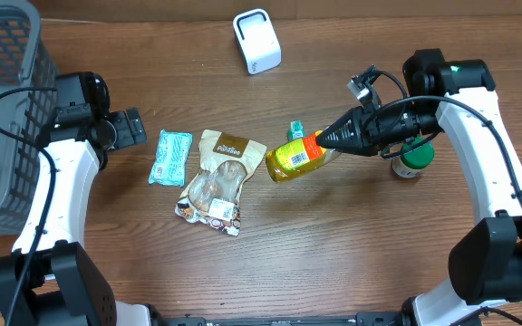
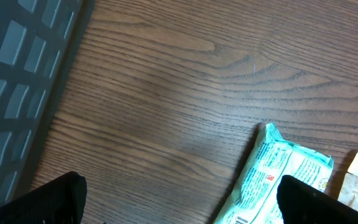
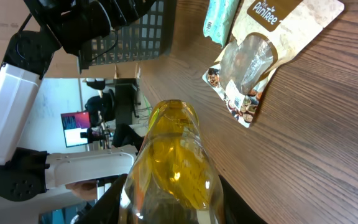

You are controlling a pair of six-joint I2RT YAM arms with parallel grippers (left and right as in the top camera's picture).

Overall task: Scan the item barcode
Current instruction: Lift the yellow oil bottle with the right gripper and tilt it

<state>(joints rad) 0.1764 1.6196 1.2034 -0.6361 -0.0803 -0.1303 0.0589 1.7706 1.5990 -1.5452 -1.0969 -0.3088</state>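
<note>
yellow bottle, neck clamped in my right gripper, long axis level, base toward frame left; white scanner lies up-left of it, upper centre.

Wooden desk, seen from overhead. Grey mesh basket at the left edge; teal packet lying flat just beside a beige snack pouch with a clear window; small green carton mid-desk, partly hidden; green-lidded jar upright at the right
</note>
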